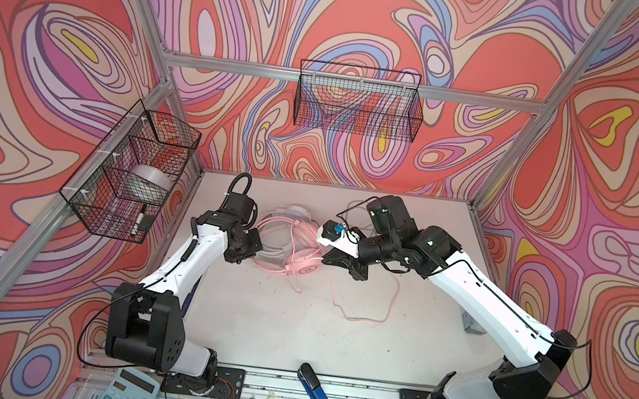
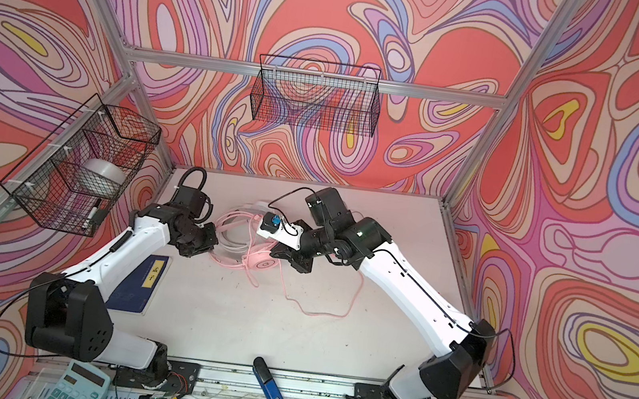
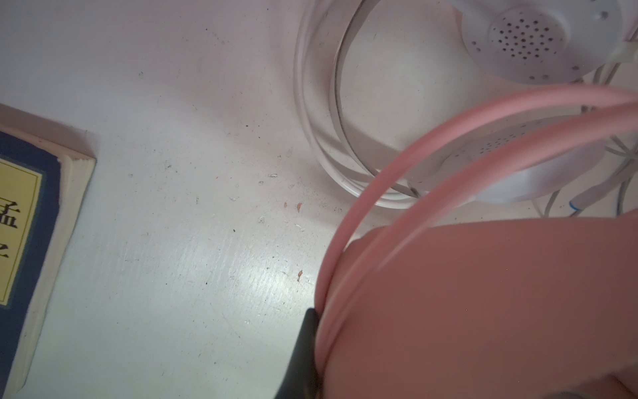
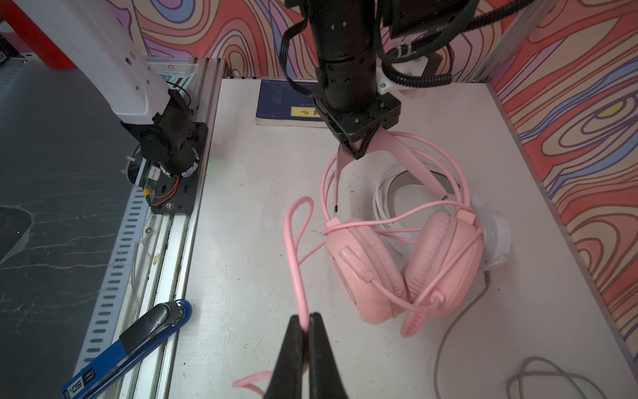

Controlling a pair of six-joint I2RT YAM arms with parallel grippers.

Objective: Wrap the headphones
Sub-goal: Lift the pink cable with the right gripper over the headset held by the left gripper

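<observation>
Right gripper [image 4: 305,319] is pinching the pink cable [image 4: 296,248] tight between its black fingers, jaws closed on it. The cable is curling round in a loop toward the pink headset [image 4: 373,276]. That headset is lying mid-table [image 4: 241,276], earcups together, with cable strands crossing over both cups. Left gripper [image 4: 356,146] is clamping the wide pink headband [image 4: 414,164], jaws together on the strap. White headset [image 4: 497,238] is lying right behind, touching the pink one, and its grey cable [image 4: 459,328] is trailing across the tabletop. Blue stapler [image 1: 316,393] is resting on the front rail, calculator [image 1: 126,393] at the front left corner, blue book [image 2: 139,281] beside the left arm.
</observation>
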